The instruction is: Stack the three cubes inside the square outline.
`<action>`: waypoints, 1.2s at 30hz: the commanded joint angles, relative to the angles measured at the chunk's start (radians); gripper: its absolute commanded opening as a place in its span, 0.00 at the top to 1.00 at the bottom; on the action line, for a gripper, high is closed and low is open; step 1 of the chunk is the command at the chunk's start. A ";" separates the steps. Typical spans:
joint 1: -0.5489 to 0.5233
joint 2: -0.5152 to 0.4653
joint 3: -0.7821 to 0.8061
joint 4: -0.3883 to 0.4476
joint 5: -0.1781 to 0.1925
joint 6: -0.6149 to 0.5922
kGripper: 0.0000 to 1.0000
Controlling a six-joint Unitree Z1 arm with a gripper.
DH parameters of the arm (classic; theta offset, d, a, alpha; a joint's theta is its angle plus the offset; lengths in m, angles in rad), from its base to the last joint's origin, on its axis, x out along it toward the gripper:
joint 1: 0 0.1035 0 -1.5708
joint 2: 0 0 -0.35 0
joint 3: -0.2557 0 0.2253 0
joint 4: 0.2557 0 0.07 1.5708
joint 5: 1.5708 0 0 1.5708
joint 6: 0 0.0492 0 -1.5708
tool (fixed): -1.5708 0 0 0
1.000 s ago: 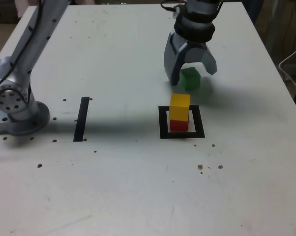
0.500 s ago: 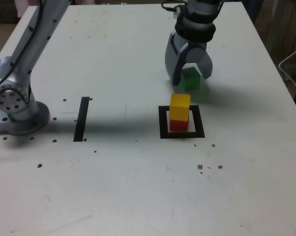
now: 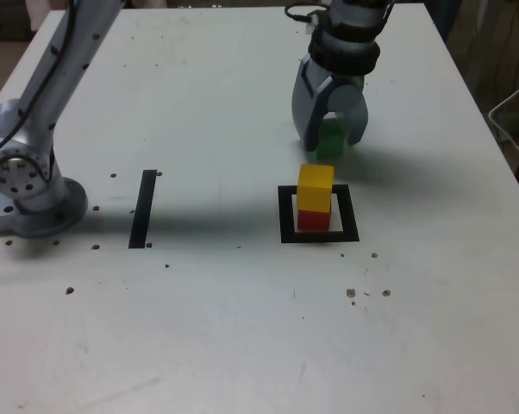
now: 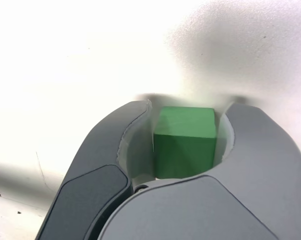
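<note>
The square outline is a thick black line on the table, with a white middle. Inside it sits the red cube, and the yellow cube is right on top of it. The green cube is outside the square, behind the stack in the exterior view. The hand is around the green cube, with one finger on each side. The two sides look very near the cube, but I cannot tell if both touch it. The table is white with small dark spots, and a straight black strip lies on the exterior view's left, near the arm's round foot. A thin pale cord hangs past the table's right edge. Before, the hand was wider; now its sides have come in close. The red and yellow cubes have not moved.
</note>
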State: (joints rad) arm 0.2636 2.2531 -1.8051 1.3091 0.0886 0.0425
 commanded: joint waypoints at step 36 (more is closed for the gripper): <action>-0.221 -0.229 -0.103 0.223 0.116 0.056 0.82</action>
State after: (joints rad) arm 0.0569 2.0348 -1.8969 1.5176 0.1994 0.1036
